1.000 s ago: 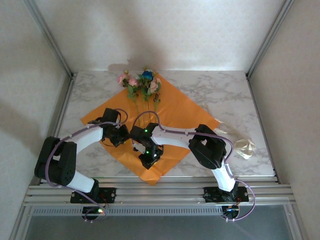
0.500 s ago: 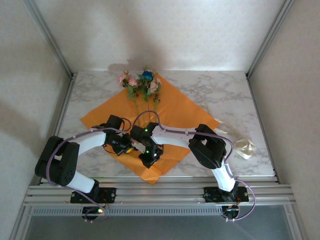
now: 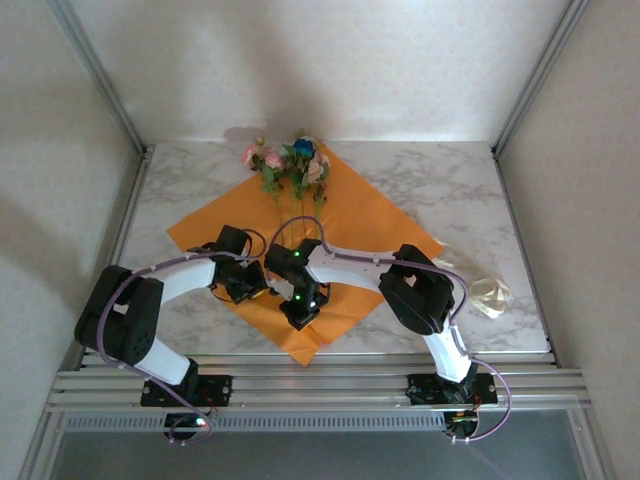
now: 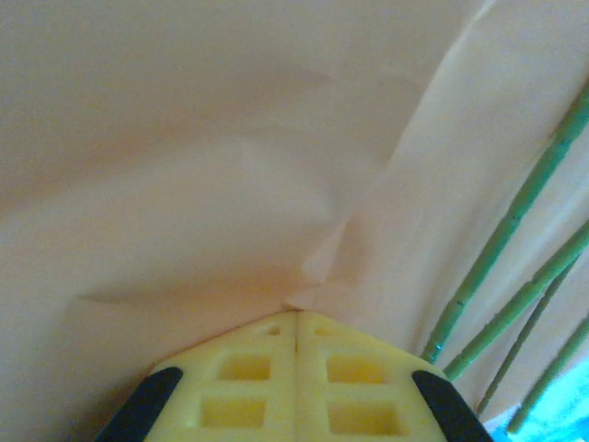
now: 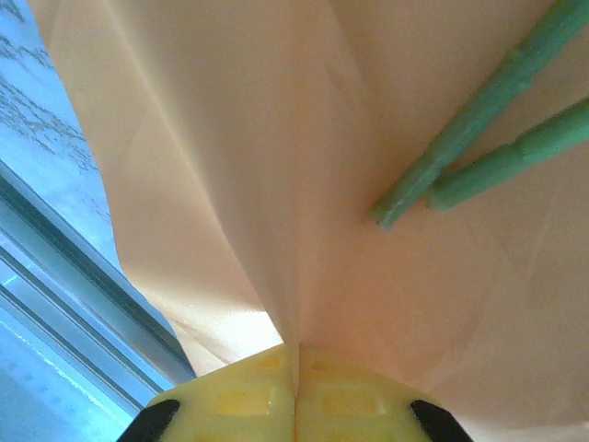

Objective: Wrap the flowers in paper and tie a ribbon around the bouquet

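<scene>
- Left gripper (image 4: 294, 318): yellow fingers (image 4: 267, 336) pressed flat together, zero gap, nipping a tiny pucker of the orange paper (image 4: 184, 138) right at the tips.
- Straight ahead of those tips, plain sheet with soft creases fanning out from the pinch, plus one long fold running up and off to the right.
- Further right of the left fingers, a few thin green stems (image 4: 515, 218) lying on the sheet, slanting away, not touching the gripper.
- Right gripper (image 5: 296, 354): same deal, clamped tight, with a sharp ridge of paper running straight down into the seam between the fingers, so gripping the sheet too.
- Up and to the right of the right tips, two cut stem ends resting on the paper, near the fingers but apart from them.
- Left of the right gripper, the sheet's edge, then marble table (image 5: 37, 64), then the metal rail (image 5: 83, 276).
- From overhead, left gripper (image 3: 256, 290) and right gripper (image 3: 300, 318) close beside each other, both over the near half of the sheet.
- Well beyond both grippers, at the paper's far corner: flowers (image 3: 288, 165), pink and blue blooms with green leaves, heads at the corner, stems pointing back toward the grippers.
- Out past the right arm's elbow, on bare marble: small pale cream thing (image 3: 490, 297), too small to tell what.
</scene>
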Robot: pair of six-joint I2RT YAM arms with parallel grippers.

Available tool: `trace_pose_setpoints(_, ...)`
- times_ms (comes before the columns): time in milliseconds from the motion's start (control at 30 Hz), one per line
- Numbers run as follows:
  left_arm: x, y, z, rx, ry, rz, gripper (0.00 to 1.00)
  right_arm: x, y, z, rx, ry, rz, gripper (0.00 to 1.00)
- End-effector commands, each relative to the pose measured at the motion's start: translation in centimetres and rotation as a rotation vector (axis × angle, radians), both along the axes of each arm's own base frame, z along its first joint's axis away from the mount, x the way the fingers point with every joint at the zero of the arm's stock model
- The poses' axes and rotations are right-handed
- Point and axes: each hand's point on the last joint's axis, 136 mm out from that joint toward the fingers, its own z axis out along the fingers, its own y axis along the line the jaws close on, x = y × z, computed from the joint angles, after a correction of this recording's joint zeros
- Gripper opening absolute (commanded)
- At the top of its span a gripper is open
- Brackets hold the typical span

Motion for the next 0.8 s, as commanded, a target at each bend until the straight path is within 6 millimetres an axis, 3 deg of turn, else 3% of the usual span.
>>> trace_pose_setpoints(0,2.3,2.6,4.1,0.137,-0.149,0.045,0.0,-0.1,-0.3,1.1,0.01,0.039,-0.009,0.08)
trace_pose_setpoints(67,2.1,2.4,5.6,0.1,-0.168,0.055,0.0,0.0,-0.4,1.1,0.011,0.039,-0.008,0.08)
trace_pose_setpoints(133,1.3,1.7,5.5,0.037,-0.134,0.047,0.01,0.1,-0.5,1.1,0.011,0.041,-0.01,0.08)
trace_pose_setpoints(267,-0.9,1.3,3.2,0.019,-0.009,0.015,0.0,0.3,-0.5,1.1,0.012,0.04,-0.014,0.08)
trace_pose_setpoints(400,-2.2,2.6,0.5,0.096,0.079,0.004,0.0,0.2,-0.5,1.2,0.015,0.045,-0.013,0.08)
trace_pose_setpoints(633,-2.7,3.8,-3.5,0.179,0.127,-0.031,0.0,-0.1,0.0,2.1,0.048,0.073,-0.008,0.07)
trace_pose_setpoints(700,-1.9,4.1,-3.2,0.202,0.102,-0.037,0.0,0.0,0.4,2.5,0.068,0.096,-0.021,0.07)
trace_pose_setpoints(767,-0.3,4.5,-1.5,0.235,0.043,-0.028,0.0,0.3,0.6,2.8,0.085,0.117,-0.042,0.05)
